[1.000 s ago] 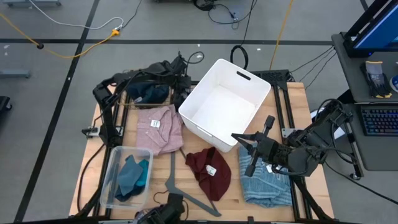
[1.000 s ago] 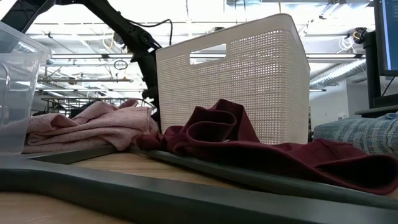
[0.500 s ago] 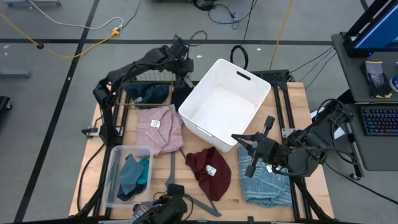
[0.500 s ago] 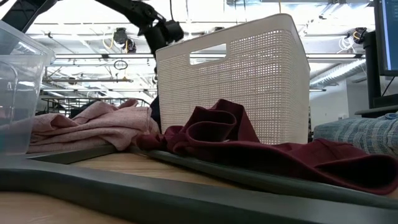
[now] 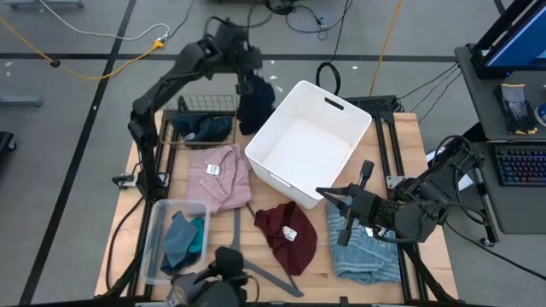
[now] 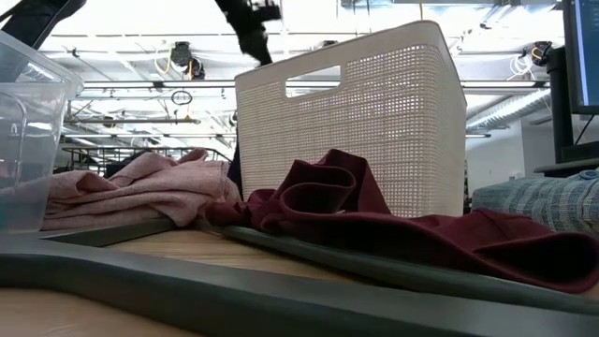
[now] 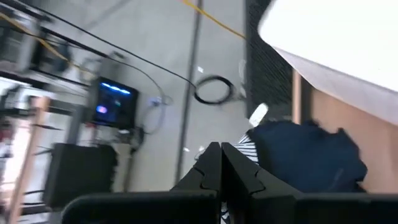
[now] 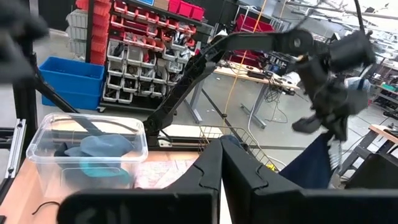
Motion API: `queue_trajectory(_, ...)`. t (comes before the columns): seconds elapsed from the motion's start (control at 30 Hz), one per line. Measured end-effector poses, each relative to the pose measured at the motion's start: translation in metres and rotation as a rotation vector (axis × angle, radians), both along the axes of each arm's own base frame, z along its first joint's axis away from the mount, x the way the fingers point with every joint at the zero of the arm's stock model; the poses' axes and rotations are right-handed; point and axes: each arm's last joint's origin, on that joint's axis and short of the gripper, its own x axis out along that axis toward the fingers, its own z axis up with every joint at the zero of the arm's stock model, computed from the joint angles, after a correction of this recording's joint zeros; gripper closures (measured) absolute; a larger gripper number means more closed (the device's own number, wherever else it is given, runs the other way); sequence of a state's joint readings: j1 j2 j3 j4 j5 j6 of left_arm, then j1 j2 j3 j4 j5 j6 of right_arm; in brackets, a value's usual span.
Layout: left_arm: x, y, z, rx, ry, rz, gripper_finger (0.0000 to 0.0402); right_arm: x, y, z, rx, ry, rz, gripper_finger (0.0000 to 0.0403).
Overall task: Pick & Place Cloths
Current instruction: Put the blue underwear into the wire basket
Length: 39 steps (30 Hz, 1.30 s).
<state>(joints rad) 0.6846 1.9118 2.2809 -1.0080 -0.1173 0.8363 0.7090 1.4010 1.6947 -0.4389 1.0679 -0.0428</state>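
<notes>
My left gripper is raised above the table's far edge, beside the far-left corner of the white bin, and is shut on a dark navy cloth. The right wrist view shows that cloth dangling. The pink cloth, the maroon cloth and the light-blue ribbed cloth lie flat on the table. Teal and navy pieces sit in a clear box. My right gripper is shut and hovers between the maroon and light-blue cloths. My left gripper pinches the navy cloth by its bunched upper end between its two fingers, which point down from above. The cloth hangs slack below the fingers, next to the bin's wall. The bin hides its lower end, so I cannot tell whether that end touches anything.
A wire basket holding dark and teal fabric stands at the far left. A grey hanger lies between the clear box and the maroon cloth. The white bin takes up the table's middle. A desk with a keyboard stands to the right.
My left gripper has risen steadily from low beside the bin's far-left corner, staying shut. It has drawn the navy cloth up from the gap between the wire basket and the bin. The cloth now hangs stretched out below it.
</notes>
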Motion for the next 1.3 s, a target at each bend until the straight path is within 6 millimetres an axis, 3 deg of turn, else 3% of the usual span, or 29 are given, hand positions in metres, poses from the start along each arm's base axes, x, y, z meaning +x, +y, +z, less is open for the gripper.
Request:
queue_trajectory(0.33,-0.046,-0.037,0.066,0.133,-0.171,-0.001,0.0402,0.0,0.0,0.0,-0.031,0.012,0.004,0.0403)
queue_trajectory(0.83,-0.145,-0.112,0.157,0.414,-0.584,0.185,0.0402,0.001,0.002,-0.001,-0.043,0.036,0.087,0.0403)
queue_trajectory(1.07,-0.172,-0.13,0.171,0.505,-0.647,0.322,0.0402,0.001,0.002,-0.002,-0.047,0.042,0.088,0.0403)
queue_trajectory(1.3,-0.175,-0.13,0.171,0.509,-0.65,0.393,0.0402,0.0,0.002,-0.003,-0.055,0.052,0.088,0.0403)
